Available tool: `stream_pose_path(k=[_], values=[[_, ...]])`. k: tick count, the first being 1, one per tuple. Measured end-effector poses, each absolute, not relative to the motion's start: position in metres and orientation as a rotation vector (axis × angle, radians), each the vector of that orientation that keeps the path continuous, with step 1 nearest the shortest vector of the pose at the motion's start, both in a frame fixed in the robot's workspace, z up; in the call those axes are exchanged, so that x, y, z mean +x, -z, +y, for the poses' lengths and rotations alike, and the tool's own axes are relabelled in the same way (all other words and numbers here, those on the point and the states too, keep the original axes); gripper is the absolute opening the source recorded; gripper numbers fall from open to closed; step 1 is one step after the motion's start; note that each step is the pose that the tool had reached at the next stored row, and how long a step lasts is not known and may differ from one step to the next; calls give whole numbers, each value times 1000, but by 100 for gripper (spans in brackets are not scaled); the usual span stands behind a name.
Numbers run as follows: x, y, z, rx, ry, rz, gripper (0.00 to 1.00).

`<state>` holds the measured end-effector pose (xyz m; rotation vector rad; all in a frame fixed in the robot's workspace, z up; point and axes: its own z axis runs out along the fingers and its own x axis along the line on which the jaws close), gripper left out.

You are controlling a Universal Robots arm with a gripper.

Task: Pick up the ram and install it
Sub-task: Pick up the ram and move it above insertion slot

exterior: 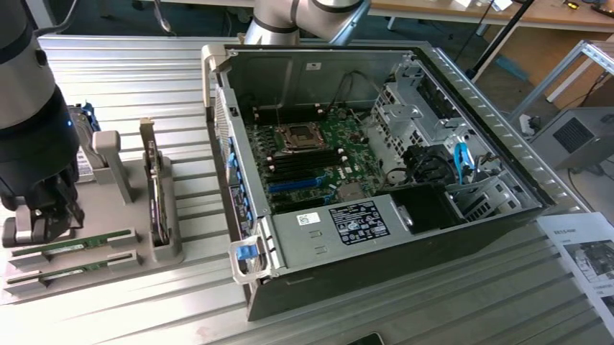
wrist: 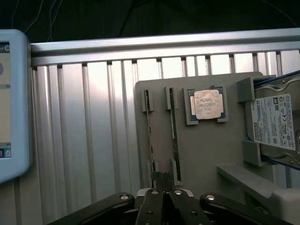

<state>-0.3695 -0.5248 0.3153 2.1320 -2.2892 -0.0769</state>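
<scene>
My tool [wrist: 162,180], fingers together and gripping nothing, hangs over the grey plastic holder [wrist: 206,154] carrying 2 long, thin green ram sticks [wrist: 175,136].

The ribbed metal table [exterior: 144,65] bears a grey holder [exterior: 125,277], computer case [exterior: 384,277], paper [exterior: 585,251].

My arm's base [exterior: 298,18] rises at the top edge of the exterior view. The wrist [exterior: 29,108] hangs upright at that view's left, and the gripper [exterior: 43,219] points straight down, held low. In the wrist view its fingers [wrist: 157,178] are pressed together, with the linkage bars [wrist: 101,206] splayed to either side.
</scene>
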Motion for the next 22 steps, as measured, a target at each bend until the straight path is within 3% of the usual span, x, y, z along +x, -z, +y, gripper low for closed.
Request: stream_pose_path(k=[22], values=[[-370, -294, -531, 2132, 77, -2289, 11]])
